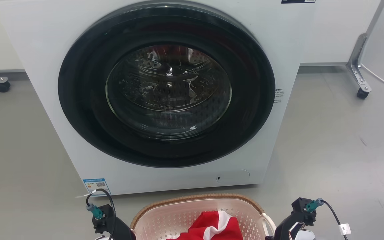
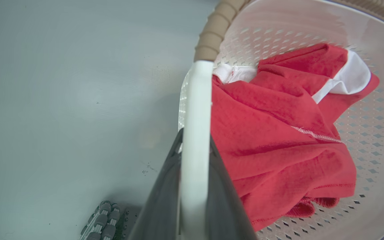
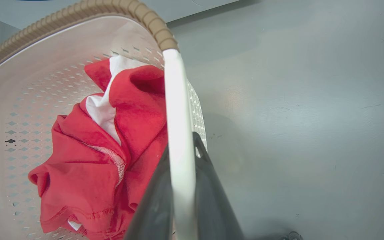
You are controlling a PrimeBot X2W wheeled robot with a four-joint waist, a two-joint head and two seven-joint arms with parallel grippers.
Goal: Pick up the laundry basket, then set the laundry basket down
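The laundry basket (image 1: 195,197) sits at the bottom middle of the head view, cream-pink and perforated with a brown woven-look rim. A red and white garment (image 1: 215,228) lies crumpled inside it. In the left wrist view my left gripper (image 2: 195,136) is shut on the basket's white side handle (image 2: 197,100), one dark finger on each side. My right gripper (image 3: 182,143) is shut the same way on the other white handle (image 3: 175,93). The dark wrists of both arms (image 1: 107,221) (image 1: 297,220) flank the basket. Whether the basket touches the floor, I cannot tell.
A big white washing machine (image 1: 165,100) with its round dark door closed stands directly behind the basket. A metal leg on a caster (image 1: 362,90) is at the far right, another caster (image 1: 2,86) at the far left. Grey floor lies on both sides.
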